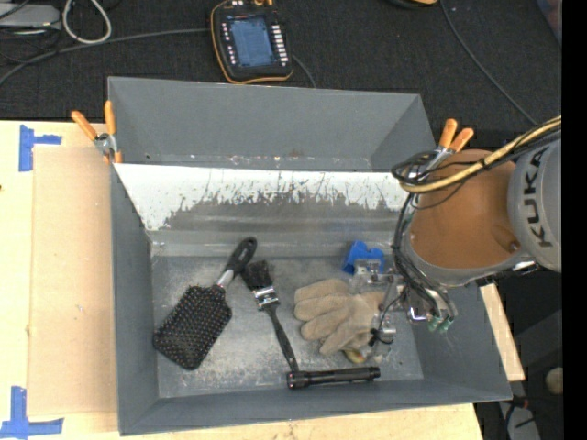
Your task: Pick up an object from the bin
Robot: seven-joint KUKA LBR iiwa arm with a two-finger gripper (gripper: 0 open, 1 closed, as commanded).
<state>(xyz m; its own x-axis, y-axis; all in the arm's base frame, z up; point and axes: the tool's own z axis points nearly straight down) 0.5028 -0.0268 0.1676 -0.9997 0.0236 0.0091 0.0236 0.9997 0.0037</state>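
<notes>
The gripper sits low at the 3 o'clock edge of the tan glove, which lies toward 4 o'clock on the bin floor, a blue thing at its 1 o'clock; whether the gripper is released or clenched I cannot tell. This looks like the grasp step, so the next move likely calls for a firm pinch of cloth, then a straight lift.

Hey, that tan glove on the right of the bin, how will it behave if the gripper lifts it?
The tan glove looks like soft fabric lying slack, so it would probably droop rather than hold shape. It seems light for its size. The black bar beside it might get nudged by a trailing edge.
</notes>
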